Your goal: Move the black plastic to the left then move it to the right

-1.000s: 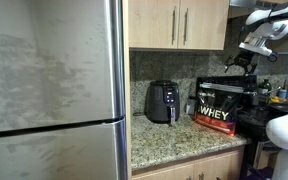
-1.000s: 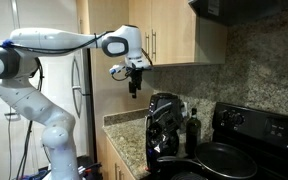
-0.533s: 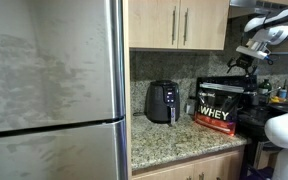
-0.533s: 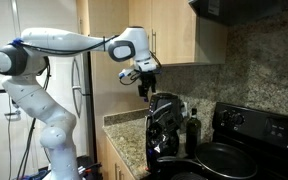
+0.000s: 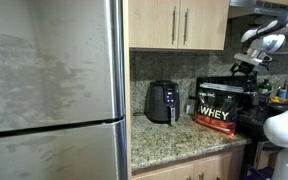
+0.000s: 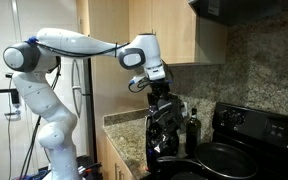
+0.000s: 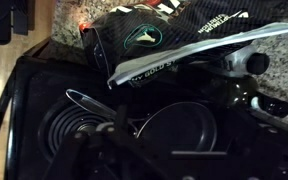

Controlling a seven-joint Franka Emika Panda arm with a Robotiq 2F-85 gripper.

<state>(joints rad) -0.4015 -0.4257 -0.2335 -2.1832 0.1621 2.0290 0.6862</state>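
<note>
**Q:** What has changed over the last second?

**A:** Your gripper (image 6: 159, 93) has come across and down. It now hangs at 12 o'clock over the top edge of the large black plastic bag with white "WHEY" lettering (image 6: 164, 130). Whether it touches the bag: cannot tell.

**Q:** Bag position? Jaws?

**A:** The bag is unmoved. It stands upright on the speckled granite counter (image 5: 174, 138), at 3 o'clock of the small black egg-shaped air fryer (image 5: 163, 101). The jaws stand fully open. Judgement: your approach is nearly done, and neither the leftward nor the rightward shift has begun.
</note>
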